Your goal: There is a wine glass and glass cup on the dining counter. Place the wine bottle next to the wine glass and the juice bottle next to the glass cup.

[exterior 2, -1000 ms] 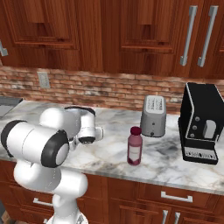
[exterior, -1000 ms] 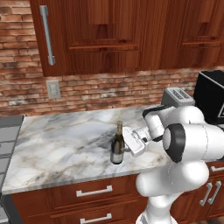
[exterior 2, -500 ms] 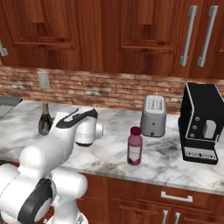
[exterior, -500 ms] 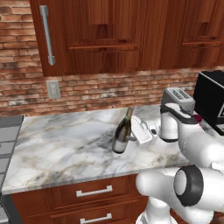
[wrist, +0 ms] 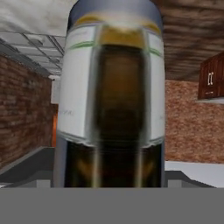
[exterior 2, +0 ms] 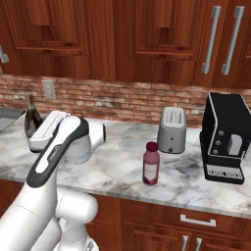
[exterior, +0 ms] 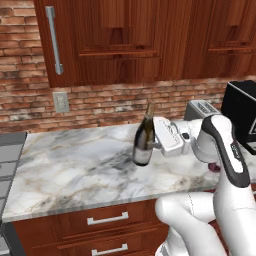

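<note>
Wine btl lifted, tilted, above marble bench

Pincer [exterior: 156, 141] clamps slim dark glass wine bottle [exterior: 143, 145] w/ gold foil neck; stubby pink-purple juice bottle [exterior 2: 150, 164] stands apart. Risk: tilt + swing could slip btl.

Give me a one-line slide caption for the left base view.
Franka gripper holds the wine bottle lifted and tilted over the marble worktop, toaster behind.

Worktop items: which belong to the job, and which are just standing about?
Job:
- wine bottle, tilted, at the hand
- juice bottle, upright on the worktop

Just standing about:
- toaster
- coffee machine
</note>
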Robot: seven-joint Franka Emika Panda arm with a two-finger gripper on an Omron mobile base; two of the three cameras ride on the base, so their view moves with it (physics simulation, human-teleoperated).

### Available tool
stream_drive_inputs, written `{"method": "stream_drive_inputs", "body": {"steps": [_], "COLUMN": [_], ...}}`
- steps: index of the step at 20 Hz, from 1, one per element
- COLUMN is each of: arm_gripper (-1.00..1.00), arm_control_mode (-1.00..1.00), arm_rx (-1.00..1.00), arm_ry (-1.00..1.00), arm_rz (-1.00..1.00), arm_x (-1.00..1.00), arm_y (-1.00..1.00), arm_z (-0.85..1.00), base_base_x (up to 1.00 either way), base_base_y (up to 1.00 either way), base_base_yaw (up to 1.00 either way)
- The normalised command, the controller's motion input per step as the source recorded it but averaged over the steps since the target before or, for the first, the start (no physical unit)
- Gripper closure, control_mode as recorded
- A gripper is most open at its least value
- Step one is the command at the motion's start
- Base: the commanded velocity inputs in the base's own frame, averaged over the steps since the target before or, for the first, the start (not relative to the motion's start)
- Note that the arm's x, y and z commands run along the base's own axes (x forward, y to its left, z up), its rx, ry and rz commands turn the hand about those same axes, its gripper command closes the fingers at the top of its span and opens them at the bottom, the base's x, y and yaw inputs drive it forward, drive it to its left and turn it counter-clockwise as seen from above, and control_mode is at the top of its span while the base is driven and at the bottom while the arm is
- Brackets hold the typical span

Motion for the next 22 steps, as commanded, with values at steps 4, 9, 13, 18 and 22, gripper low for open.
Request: {"method": "stream_drive_inputs", "body": {"steps": [4,9,13,18,22], "arm_gripper": [1.00,1.00,1.00,1.00,1.00], "arm_control_mode": [-1.00,-1.00,-1.00,-1.00,1.00], "arm_rx": [-0.13,-0.05,-0.04,0.00,0.00], "arm_ry": [0.01,0.01,0.00,0.00,0.00], "arm_rz": [0.00,0.01,0.00,0.00,0.00], "arm_x": [-0.62,-0.54,-0.05,0.00,-0.09], "arm_y": [-0.28,-0.66,-0.22,-0.04,0.01], "arm_z": [0.36,0.00,0.00,0.00,0.00], "base_base_x": [0.00,0.00,0.00,0.00,-0.07], "base_base_y": [0.00,0.00,0.00,0.00,0.04], "base_base_yaw": [0.00,0.00,0.00,0.00,0.00]}}
